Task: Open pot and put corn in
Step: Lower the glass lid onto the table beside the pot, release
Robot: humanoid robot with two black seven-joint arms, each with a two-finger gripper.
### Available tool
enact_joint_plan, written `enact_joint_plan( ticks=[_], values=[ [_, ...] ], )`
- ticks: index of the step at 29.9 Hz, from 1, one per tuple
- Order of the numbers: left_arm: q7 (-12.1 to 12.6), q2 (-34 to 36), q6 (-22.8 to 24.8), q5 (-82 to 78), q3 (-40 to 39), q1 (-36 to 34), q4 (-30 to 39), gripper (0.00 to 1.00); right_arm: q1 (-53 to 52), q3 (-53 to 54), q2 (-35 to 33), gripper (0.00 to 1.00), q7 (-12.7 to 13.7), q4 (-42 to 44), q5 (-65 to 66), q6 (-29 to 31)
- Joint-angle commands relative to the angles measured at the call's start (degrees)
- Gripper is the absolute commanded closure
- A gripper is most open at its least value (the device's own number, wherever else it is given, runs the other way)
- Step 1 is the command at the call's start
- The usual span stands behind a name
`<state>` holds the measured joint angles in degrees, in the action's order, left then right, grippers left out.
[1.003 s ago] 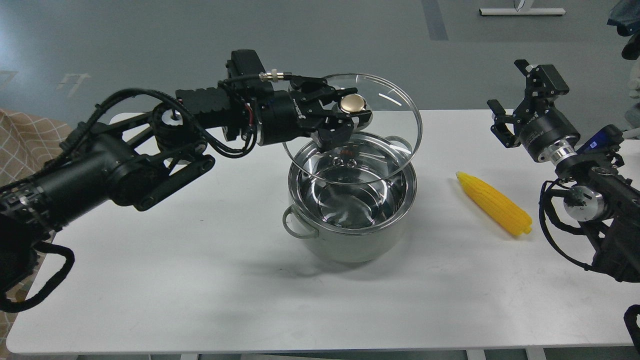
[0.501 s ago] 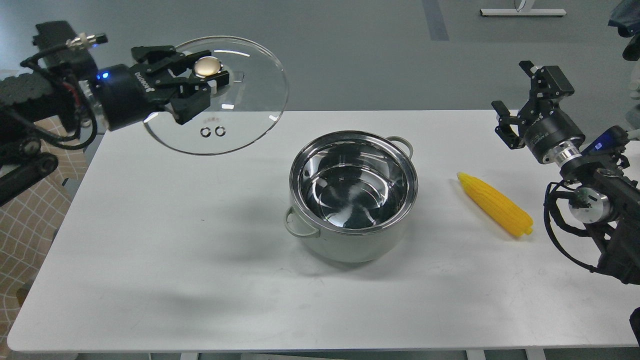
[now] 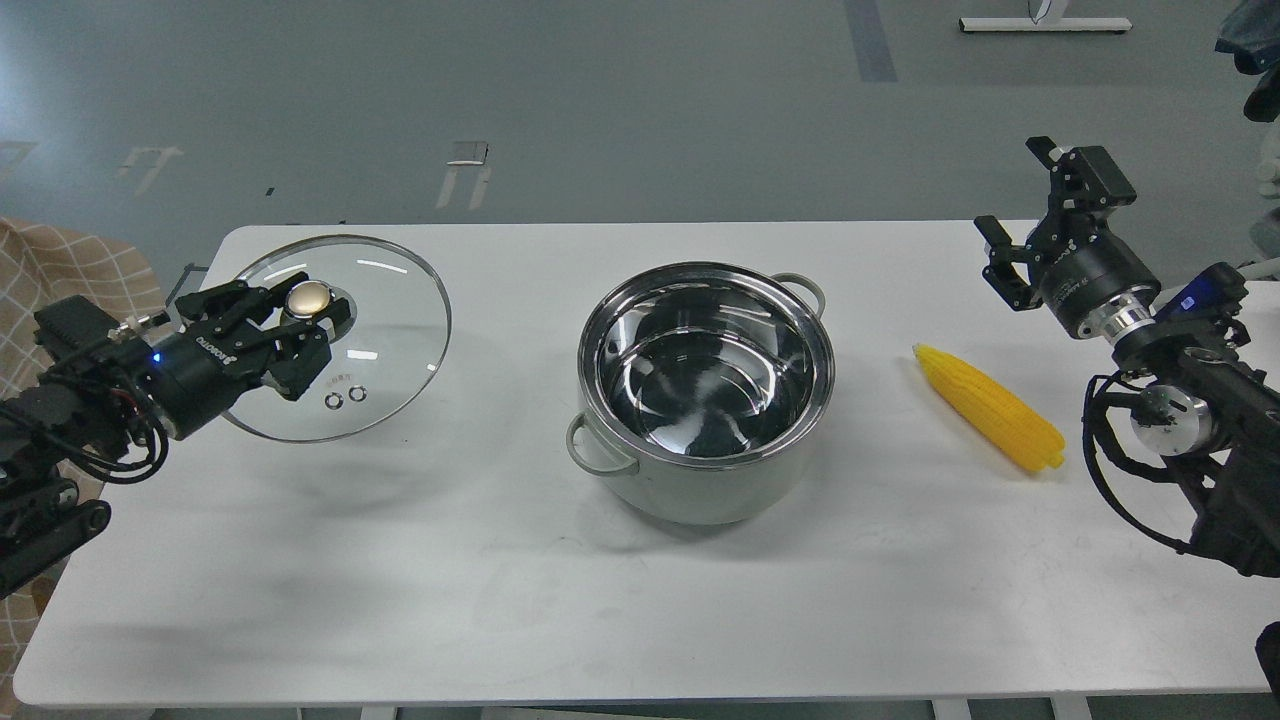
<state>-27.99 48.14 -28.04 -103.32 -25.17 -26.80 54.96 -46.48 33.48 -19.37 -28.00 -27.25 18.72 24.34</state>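
Observation:
The pale grey-green pot [image 3: 704, 395] stands open in the middle of the white table, its shiny steel inside empty. The yellow corn [image 3: 988, 406] lies on the table to its right, pointed end toward the pot. My left gripper [image 3: 308, 320] is shut on the gold knob of the round glass lid [image 3: 385, 340] and holds it low over the table's far left. My right gripper [image 3: 1022, 225] is open and empty, raised above the table's right edge, behind the corn.
The white table [image 3: 480, 560] stretches in front of the pot. A checked cloth [image 3: 60, 270] lies beyond the table's left edge. Grey floor lies behind the table.
My left gripper has carried the glass lid from over the pot to the left and then down toward the table. The right arm has barely moved.

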Motion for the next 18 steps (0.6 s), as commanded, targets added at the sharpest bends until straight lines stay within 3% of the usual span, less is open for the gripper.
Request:
enact_joint_plan(
  ticks=[1, 9, 12, 18],
  values=[
    [0.0, -3.7, 0.0, 0.2, -0.1, 1.5, -3.8, 0.98, 0.0, -0.1, 0.0, 0.00, 0.0, 0.0, 0.0, -0.1],
    [0.0, -8.1, 0.0, 6.6, 0.0, 2.7, -10.0, 0.97, 0.2, -0.3, -0.1, 0.00, 0.0, 0.0, 0.0, -0.1],
    [0.0, -9.5, 0.0, 8.0, 0.0, 3.0, -11.5, 0.86, 0.3, -0.3, -0.1, 0.00, 0.0, 0.0, 0.0, -0.1],
    [0.0, -11.7, 0.0, 8.8, 0.0, 3.1, -14.5, 0.86, 0.6, -0.3, 0.1, 0.00, 0.0, 0.0, 0.0, -0.1]
  ],
)
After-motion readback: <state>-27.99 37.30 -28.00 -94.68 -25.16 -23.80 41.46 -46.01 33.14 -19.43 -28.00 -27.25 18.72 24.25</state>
